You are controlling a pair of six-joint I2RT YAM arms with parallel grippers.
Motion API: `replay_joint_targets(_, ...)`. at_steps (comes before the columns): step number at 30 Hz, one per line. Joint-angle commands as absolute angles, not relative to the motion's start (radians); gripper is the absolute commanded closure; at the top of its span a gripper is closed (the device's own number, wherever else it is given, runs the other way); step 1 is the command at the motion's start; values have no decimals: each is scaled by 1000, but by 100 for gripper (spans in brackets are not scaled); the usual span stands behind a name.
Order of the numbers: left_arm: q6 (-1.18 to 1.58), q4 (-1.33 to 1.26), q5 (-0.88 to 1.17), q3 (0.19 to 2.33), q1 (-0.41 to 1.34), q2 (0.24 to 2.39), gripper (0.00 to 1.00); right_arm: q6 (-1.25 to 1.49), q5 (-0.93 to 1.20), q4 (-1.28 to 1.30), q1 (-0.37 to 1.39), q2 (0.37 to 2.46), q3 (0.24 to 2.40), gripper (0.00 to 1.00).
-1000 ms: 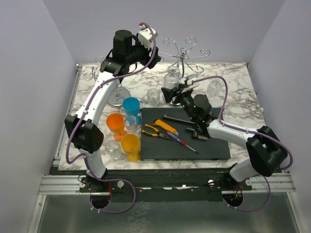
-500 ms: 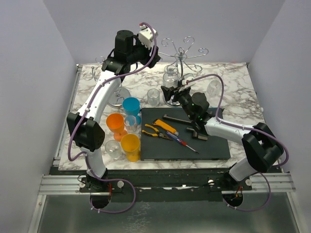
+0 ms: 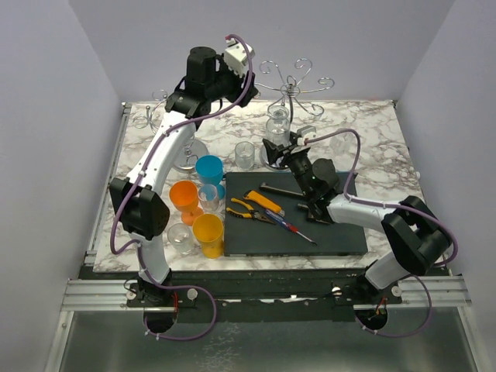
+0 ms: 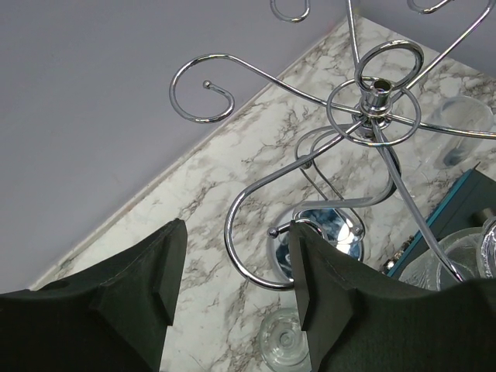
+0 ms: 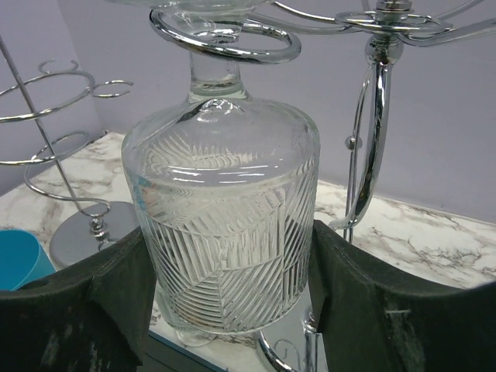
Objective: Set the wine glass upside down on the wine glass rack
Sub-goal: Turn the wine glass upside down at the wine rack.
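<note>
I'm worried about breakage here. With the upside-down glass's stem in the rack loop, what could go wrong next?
If the right claw lets go before the foot of the wine glass seats on the rack loop, it may drop. Backing out carelessly could drag the glass off or bump the rack post beside it.

The table point(image 3: 387, 124) has a white marble-pattern top with grey veining. A dark rectangular mat point(image 3: 341, 232) lies flat on its near right part. Left of the mat stand a blue cup point(image 3: 208, 170), an orange cup point(image 3: 184, 198) and a yellow cup point(image 3: 208, 231), grouped closely. A clear tumbler point(image 3: 180, 236) stands just left of the yellow cup. A small clear glass point(image 3: 244, 153) stands just behind the mat's far left corner. The wine glass rack point(image 3: 291, 84) stands at the far centre. A second chrome rack point(image 3: 194, 157) stands at the far left.
</note>
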State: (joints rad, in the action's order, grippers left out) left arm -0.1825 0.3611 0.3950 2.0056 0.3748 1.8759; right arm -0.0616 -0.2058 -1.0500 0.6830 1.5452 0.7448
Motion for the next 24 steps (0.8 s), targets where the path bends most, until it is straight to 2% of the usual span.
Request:
replay_joint_targets(1,-190,374,332,2036,386,1914,39,-38,-240,-1200,690,1539,721,99)
replay_joint_targets(5,-192,378,328,2039,388,1919,40,-3,-270,-1195,690,1563,717,97)
replay_joint_targets(6,-192,377,325,2039,388,1919,40,29,-271,-1186,690,1568,717,86)
replay_joint_targets(8,-192,378,325,2041,388,1919,40,47,-254,-1162,690,1568,715,58)
replay_joint_targets(9,-192,378,324,2042,387,1919,40,56,-252,-1139,689,1564,713,30)
replay_joint_targets(10,-192,377,324,2043,388,1919,40,66,-250,-1117,690,1557,712,13)
replay_joint_targets(11,-192,377,324,2045,388,1918,40,69,-247,-1095,690,1546,710,1)
replay_joint_targets(17,-184,379,334,2033,388,1902,40,82,-206,-973,689,1406,640,0)
replay_joint_targets(24,-165,384,346,2023,388,1869,37,139,-169,-465,690,1090,666,0)
